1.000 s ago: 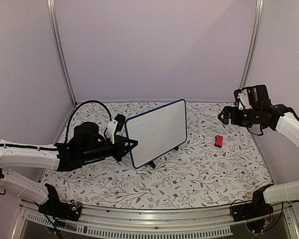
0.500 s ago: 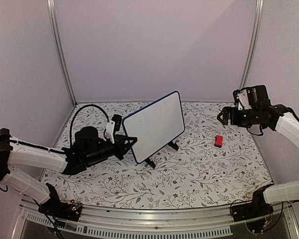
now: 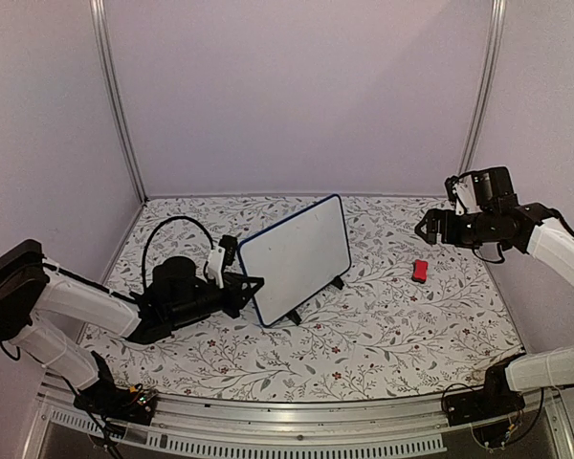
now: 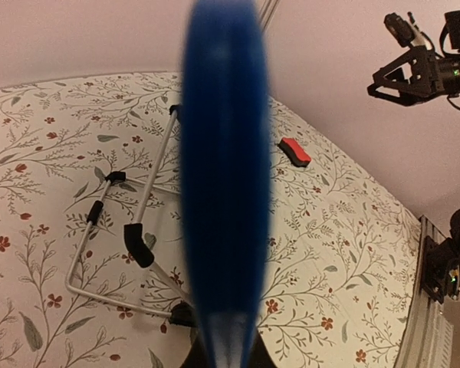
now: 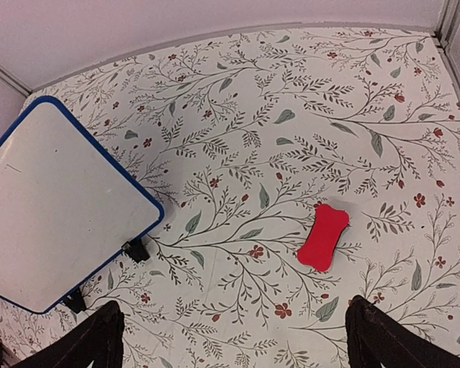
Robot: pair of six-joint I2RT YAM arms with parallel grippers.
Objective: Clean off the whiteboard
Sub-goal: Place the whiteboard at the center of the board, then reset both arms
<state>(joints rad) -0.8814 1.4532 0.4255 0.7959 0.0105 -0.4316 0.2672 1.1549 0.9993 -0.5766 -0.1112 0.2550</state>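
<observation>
Whiteboard [image 3: 297, 256] stands mid-table, leaning back on its wire stand [image 4: 123, 230], face toward the front and right. Left gripper [image 3: 256, 284] is clamped on the board's left blue frame edge, about halfway up. In the left wrist view the frame runs blurred straight into the jaws. Right gripper [image 3: 429, 226] hangs above the table's right side w/ fingers [image 5: 100, 337] spread wide, nothing between them. Red eraser block [image 5: 323, 237] lies flat on the floral table [image 3: 402, 335], right of the board and well apart from it, in sight between the right fingers.

Handling, my guess: board is light, stiff and thin. Its face is slick, so a grip there would slide; the frame edge is the place to hold. Stand is thin wire w/ small black feet [image 3: 292, 317], so it prob. tips or skids under wiping pressure and needs bracing at the edge. Eraser looks small and light; take it across its narrow waist.

Face looks nearly clean: one faint short mark near the top-left corner in the right wrist view, can't tell more.

Count: 1 whiteboard, 1 wire stand, 2 black feet seen from above, 1 red eraser block, 2 grippers.
</observation>
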